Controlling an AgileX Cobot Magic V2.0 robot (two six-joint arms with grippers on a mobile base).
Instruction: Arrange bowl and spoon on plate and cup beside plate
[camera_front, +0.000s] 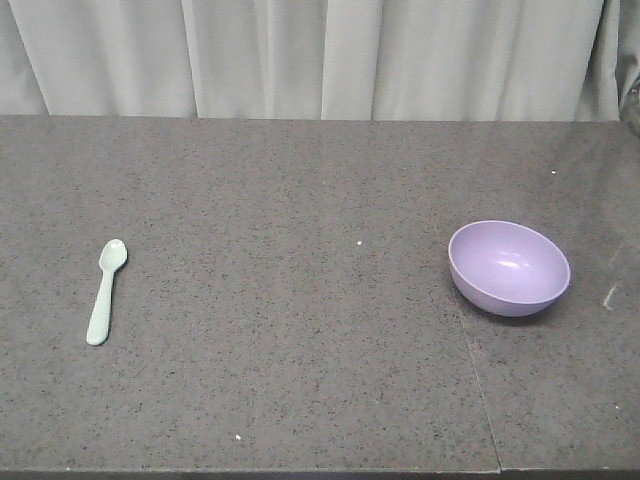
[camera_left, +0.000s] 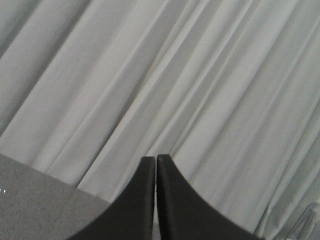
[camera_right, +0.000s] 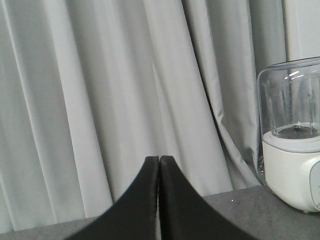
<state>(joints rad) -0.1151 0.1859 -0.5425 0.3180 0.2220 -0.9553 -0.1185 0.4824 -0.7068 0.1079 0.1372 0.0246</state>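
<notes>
- Two grippers show, each only in its own wrist view. The left gripper (camera_left: 156, 162) has its dark fingers pressed together with just a hairline between them, and it holds nothing.
- The right gripper (camera_right: 159, 161) is the same: fingers closed tip to tip, nothing between them, touching nothing.
- Both point at the pale pleated curtain (camera_front: 300, 60) rather than down at the table (camera_front: 300, 330). Only a strip of the speckled grey top shows low in each wrist view, and the fingers' lower parts run off the bottom edge.
- Neither arm appears in the front-facing view, so where the grippers hang over the table cannot be told.
- At the right edge of the right wrist view stands a white appliance (camera_right: 292, 165) with a clear jar on top, possibly a blender. The frame cuts off its side.
- The bowl (camera_front: 509, 267) sits on the right part of the table, its opening turned toward the camera and its smooth purple inside bare.
- The spoon (camera_front: 105, 292) lies flat on the left part, well apart from the bowl, scoop end toward the curtain and handle toward the near edge.
</notes>
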